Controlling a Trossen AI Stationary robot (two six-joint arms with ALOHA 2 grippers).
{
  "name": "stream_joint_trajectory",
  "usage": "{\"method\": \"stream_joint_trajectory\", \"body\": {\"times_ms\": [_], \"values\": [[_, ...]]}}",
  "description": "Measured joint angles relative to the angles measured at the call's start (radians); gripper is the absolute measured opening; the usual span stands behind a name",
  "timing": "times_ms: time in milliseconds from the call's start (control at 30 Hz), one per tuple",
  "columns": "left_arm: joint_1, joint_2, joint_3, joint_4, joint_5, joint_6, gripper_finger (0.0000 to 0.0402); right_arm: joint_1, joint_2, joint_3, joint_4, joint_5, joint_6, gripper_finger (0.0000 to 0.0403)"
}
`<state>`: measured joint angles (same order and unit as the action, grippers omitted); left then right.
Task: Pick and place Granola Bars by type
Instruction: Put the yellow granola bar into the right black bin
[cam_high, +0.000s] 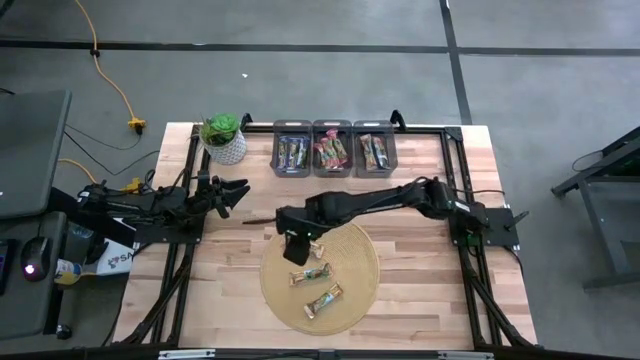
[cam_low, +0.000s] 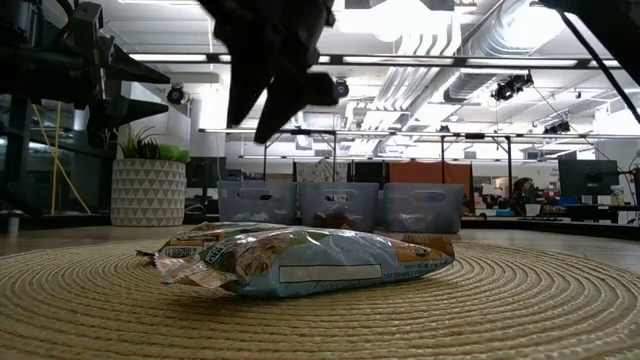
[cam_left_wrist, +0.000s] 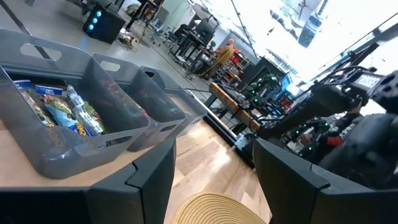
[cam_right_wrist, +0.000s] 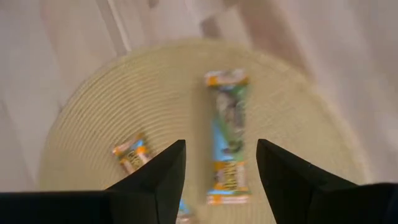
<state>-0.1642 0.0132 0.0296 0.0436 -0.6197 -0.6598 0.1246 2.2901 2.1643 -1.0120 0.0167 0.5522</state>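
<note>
A: Starting nearest, on the mat (cam_high: 352, 300): why are bars lying there?

B: It looks like the pick-up spot. Three bars (cam_high: 322, 298) lie loose on it, well apart from the bins, so each has room around it for a grasp. In the low view, one bar (cam_low: 330, 264) lies flat in front, with another just behind it.

A: And the right gripper (cam_high: 297, 247)?

B: It hangs over the mat's far-left part, fingers spread and empty. In its wrist view, a blue-green bar (cam_right_wrist: 227, 137) lies between the two fingers, lengthwise. I judge it is lining up to come down on that one across its narrow width. A smaller bar (cam_right_wrist: 130, 153) lies off to one side.

A: The left gripper (cam_high: 230, 193)?

B: It waits off the mat, above the desk (cam_high: 420, 290), pointed toward the bins. Its fingers are open and hold nothing. Staying there keeps it clear of the right arm's reach.

A: Farther back?

B: Three bins stand in a row at the desk's far edge, touching. The left bin (cam_high: 292, 150) holds dark blue bars, the middle bin (cam_high: 332, 150) pink-red ones, the right bin (cam_high: 373, 150) green-tan ones. One type per bin is the point of the sorting. A plant (cam_high: 223, 136) stands beside the left bin.
</note>
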Motion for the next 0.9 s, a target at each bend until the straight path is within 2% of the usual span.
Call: {"method": "stream_joint_trajectory", "body": {"times_ms": [133,467,900], "values": [[0.000,0.000,0.000,0.000,0.000,0.000,0.0211,0.007,0.043,0.000,0.007,-0.051,0.017,0.0181],[0.000,0.000,0.000,0.000,0.000,0.000,0.0211,0.009,0.098,-0.002,0.003,-0.053,0.029,0.0181],[0.000,0.000,0.000,0.000,0.000,0.000,0.0211,0.006,0.098,-0.150,0.086,-0.056,0.035,0.0181]]}}
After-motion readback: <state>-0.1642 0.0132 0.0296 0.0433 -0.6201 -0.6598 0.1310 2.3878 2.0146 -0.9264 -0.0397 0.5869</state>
